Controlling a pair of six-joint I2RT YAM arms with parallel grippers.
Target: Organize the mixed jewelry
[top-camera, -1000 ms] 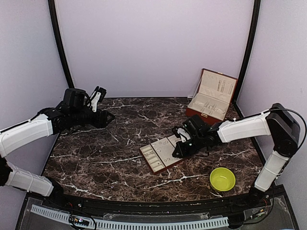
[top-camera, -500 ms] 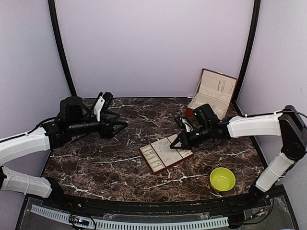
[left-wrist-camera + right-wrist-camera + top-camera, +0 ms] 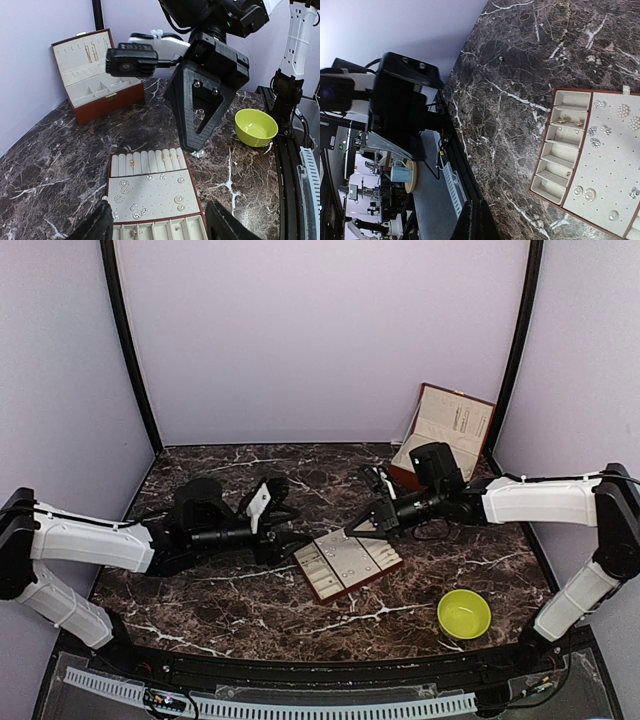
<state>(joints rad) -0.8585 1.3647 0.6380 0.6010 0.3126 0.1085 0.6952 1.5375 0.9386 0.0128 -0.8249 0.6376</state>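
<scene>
Item: dark brown marble counter with white veining (image 3: 200, 590), enclosed by plain lilac walls (image 3: 320, 340) and black corner posts (image 3: 125, 340).

Near the middle we recorded a reddish-brown tray with cream-lined compartments (image 3: 318, 580). It carried the mixed jewelry (image 3: 178, 199), tiny silvery studs and rings, on its pad and in its slots.

Far right: open reddish-brown box with cream lining (image 3: 445, 445).

Near right: yellow-green bowl (image 3: 464, 613), well apart from the tray.

Left pincer (image 3: 159, 206): fingers apart, raised at the tray's left edge.

Right pincer (image 3: 355, 528): fingers together, tip over the tray's far edge, blocking part of the left wrist's view.
</scene>
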